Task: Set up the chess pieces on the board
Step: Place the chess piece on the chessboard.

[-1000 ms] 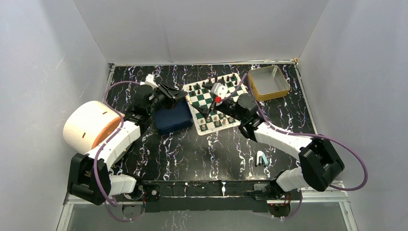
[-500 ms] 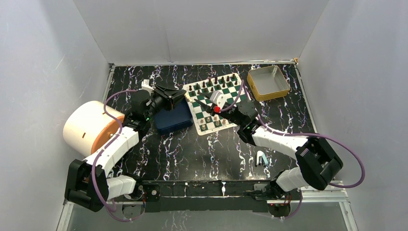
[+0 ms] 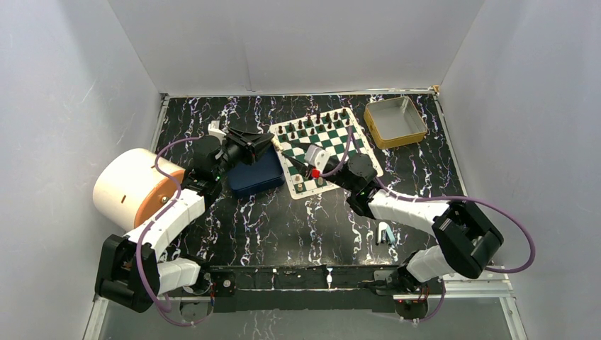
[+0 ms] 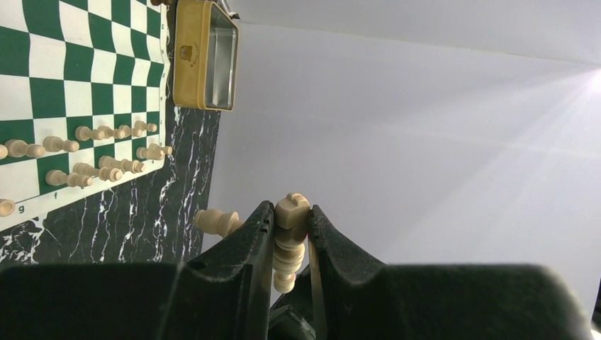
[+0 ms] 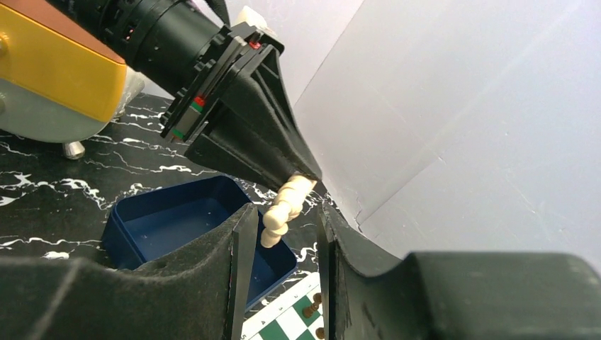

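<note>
Left claw (image 4: 290, 207) clamped on two cream chess pieces (image 4: 285, 261), held in the air by a corner of the blue tray (image 3: 249, 181) — right claw (image 5: 285, 207) part open either side of those pieces, gaps showing — board (image 3: 333, 139) just right, other cream pieces (image 4: 65, 145) ranked on it.

Overhead looks down; close wrist views share board (image 3: 347, 142).
</note>
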You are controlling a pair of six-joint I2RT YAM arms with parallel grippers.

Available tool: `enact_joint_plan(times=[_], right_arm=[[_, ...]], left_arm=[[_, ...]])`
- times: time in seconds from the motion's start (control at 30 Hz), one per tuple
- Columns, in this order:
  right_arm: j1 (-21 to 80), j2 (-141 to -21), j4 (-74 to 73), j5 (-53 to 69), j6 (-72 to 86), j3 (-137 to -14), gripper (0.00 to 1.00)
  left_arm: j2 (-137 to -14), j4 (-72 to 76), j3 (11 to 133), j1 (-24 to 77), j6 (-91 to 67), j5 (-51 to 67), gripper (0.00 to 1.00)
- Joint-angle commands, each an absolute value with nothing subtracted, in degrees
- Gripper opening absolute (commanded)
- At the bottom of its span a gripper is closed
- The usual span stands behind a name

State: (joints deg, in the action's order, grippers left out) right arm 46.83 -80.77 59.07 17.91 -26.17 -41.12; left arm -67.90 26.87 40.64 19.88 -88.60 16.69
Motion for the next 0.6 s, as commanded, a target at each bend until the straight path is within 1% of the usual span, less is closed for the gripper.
enact_joint_plan(times=[0.0,0.2,0.57], right_arm=[[47.9,-81.6,63.9,17.1,-30.2,-41.4,0.45],[49.1,-83.1,64.6,15.7,-31.7,-42.0,0.45],[49.4,-84.7,69.0,13.1,-31.7,-42.2,0.39]], left_arm=[[-66.1,30.0,40.6,19.8,-89.8,16.5,0.0],[-66.0,30.2,40.7,19.8,-89.9,16.7,0.0],[-65.6,30.1,40.2,19.8,-90.3,17.2,0.0]])
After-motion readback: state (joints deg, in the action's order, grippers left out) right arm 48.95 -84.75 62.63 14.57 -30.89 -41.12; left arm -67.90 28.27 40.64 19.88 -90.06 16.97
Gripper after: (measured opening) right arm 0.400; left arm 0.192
